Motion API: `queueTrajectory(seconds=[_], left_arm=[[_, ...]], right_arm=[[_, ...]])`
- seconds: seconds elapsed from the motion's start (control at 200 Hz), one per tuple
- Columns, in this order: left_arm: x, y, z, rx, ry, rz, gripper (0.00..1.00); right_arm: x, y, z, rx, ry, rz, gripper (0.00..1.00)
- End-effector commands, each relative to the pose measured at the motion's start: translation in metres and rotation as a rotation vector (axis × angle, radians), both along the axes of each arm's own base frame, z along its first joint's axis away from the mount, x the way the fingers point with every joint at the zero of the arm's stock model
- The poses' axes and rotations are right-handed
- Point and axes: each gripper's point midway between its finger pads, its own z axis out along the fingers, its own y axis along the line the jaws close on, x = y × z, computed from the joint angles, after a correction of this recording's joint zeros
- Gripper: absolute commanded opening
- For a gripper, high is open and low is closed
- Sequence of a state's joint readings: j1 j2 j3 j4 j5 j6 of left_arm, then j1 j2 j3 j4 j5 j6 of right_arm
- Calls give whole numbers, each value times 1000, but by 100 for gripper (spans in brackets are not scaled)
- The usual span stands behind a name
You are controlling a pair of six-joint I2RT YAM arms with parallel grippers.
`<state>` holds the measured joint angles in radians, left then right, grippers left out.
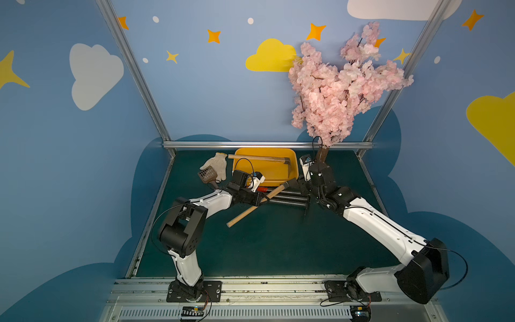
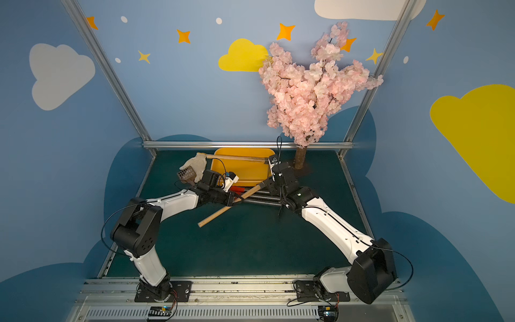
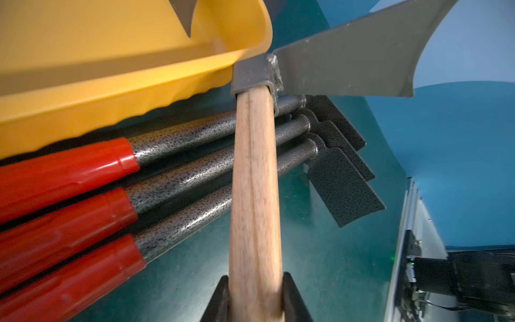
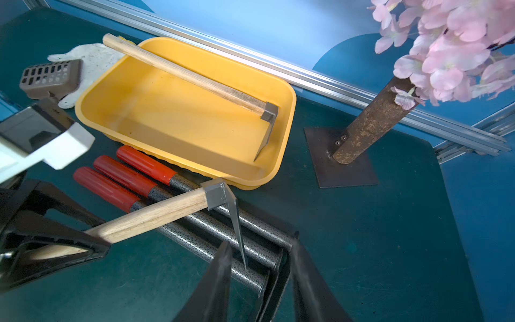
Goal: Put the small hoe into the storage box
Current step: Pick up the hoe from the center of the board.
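**Transfer stage, hoe grasped but not yet boxed.** The left gripper (image 3: 255, 284) is clamped on the wooden handle of the small hoe (image 4: 167, 210), with one finger on each side of the shaft. The hoe lies slantwise across the speckled shafts of three red-handled tools (image 4: 125, 178). Whether it rests on them or hangs just clear cannot be told. Its grey steel head sits just beside the near corner of the storage box (image 4: 172, 122), outside the rim, with the blade pointing away from the box.

The right gripper (image 4: 260, 245) stands with its jaws apart. The blade tip lies between the fingers, and no contact is visible.

A second hoe (image 4: 195, 78) already lies in the box, head on the floor and handle projecting over the left rim. A white glove (image 4: 92, 55), a brown slotted scoop (image 4: 47, 75) and an artificial blossom tree (image 4: 370, 125) stand on the green surface (image 4: 390, 237) around the box.

The next move probably calls for raising the head above the rolled rim and swinging it inward. The hoe should be set down clear of the one already there. The handle looks longer than the box, so it will likely overhang the rim.
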<state>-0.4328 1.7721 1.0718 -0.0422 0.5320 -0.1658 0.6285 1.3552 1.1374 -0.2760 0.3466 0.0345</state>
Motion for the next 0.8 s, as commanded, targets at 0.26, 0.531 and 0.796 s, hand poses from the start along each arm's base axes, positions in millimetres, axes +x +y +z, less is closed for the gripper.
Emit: queueTrajectory(seconds=[0.26, 0.531, 0.796], left_arm=[[-13, -5, 40, 176, -284, -97, 3], [-27, -9, 53, 242, -367, -130, 3], [-27, -3, 64, 276, -413, -105, 3]], right_arm=[[-20, 27, -15, 23, 398, 212, 32], [-15, 28, -56, -105, 632, 198, 34], [-12, 17, -78, -218, 712, 157, 33]])
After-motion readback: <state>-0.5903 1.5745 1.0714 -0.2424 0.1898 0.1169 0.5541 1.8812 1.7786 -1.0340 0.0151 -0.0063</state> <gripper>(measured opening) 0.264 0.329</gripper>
